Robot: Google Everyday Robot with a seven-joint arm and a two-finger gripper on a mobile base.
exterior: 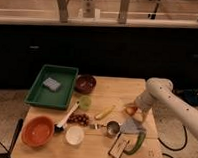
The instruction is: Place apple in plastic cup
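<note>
Gripper sits low over the bench, just right of the banana, with the apple at its tip. It is open and does not grip the apple yet. The likely cup, green, stands left of the banana. A shallow hold could let the apple roll away. A low carry could knock the banana, and an off-centre drop could tip the cup.

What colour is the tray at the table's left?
Green, clearest in the camera view. The tray holds a small block. The gripper is low over the table's right side.
</note>
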